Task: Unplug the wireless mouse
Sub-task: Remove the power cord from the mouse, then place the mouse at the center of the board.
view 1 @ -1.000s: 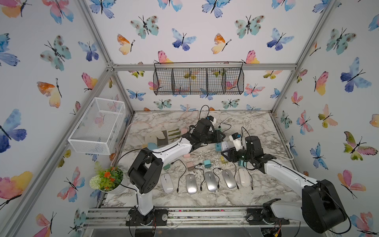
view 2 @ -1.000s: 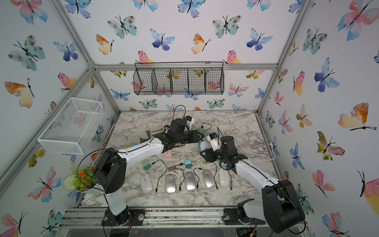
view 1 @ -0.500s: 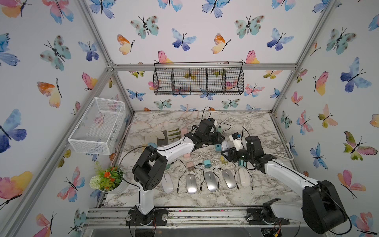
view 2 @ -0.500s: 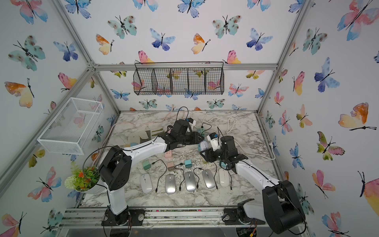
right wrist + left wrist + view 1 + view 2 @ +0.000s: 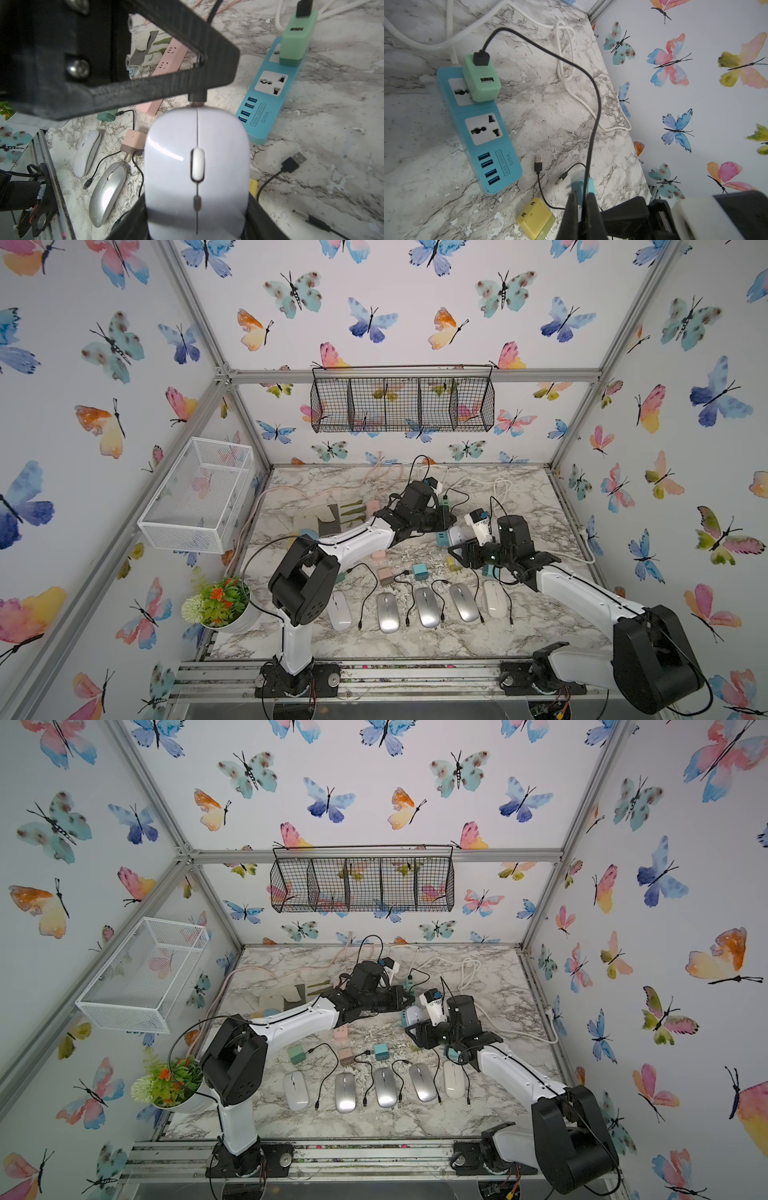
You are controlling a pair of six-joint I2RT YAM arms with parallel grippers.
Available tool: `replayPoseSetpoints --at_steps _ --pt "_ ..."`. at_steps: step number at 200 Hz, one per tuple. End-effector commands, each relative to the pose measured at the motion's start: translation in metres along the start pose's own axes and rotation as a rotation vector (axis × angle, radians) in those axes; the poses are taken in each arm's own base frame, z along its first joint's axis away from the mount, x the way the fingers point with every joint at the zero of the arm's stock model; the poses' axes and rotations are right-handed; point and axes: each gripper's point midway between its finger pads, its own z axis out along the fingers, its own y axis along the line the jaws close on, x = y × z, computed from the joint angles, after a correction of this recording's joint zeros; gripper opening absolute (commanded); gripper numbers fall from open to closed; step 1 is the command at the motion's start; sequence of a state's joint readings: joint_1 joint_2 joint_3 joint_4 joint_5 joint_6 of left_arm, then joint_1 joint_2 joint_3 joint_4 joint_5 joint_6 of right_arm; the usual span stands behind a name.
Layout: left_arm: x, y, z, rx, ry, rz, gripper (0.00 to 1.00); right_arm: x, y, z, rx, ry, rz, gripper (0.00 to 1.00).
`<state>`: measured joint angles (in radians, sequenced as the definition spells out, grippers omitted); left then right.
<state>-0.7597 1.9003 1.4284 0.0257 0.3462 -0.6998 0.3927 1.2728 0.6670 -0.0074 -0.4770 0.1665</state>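
Note:
The white wireless mouse (image 5: 197,166) is held off the table, my right gripper (image 5: 197,218) shut on its sides; it shows in both top views (image 5: 456,533) (image 5: 413,1016). A black plug (image 5: 198,97) sits in the mouse's front end. Its black cable (image 5: 596,104) runs to a green charger (image 5: 481,79) plugged into the blue power strip (image 5: 481,133). My left gripper (image 5: 581,195) is shut on that cable just behind the plug, right in front of the mouse (image 5: 446,522).
Several other mice (image 5: 424,608) lie in a row near the front edge with loose cables and small chargers. A yellow charger (image 5: 536,218) and a loose USB plug (image 5: 538,161) lie below the grippers. A pink power strip (image 5: 166,64) and a plant pot (image 5: 220,605) are to the left.
My left gripper has closed on the black cable. The right gripper and the mouse have stayed put.

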Motion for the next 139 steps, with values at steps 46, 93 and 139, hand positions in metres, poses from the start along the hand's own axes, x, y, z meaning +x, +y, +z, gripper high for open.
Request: replayPoseSetpoints --at_steps 46,93,139 --pt "-0.063 -0.026 -0.021 0.084 -0.126 0.049 0.00 0.030 0.015 -0.013 -0.041 0.106 0.078 0.02" --pt "-0.066 -0.029 -0.025 0.088 -0.140 0.058 0.00 0.037 0.012 -0.016 -0.012 0.125 0.094 0.02" --pt "-0.051 -0.022 -0.038 0.073 -0.135 0.111 0.00 0.020 -0.027 -0.038 0.281 0.047 0.306 0.02"
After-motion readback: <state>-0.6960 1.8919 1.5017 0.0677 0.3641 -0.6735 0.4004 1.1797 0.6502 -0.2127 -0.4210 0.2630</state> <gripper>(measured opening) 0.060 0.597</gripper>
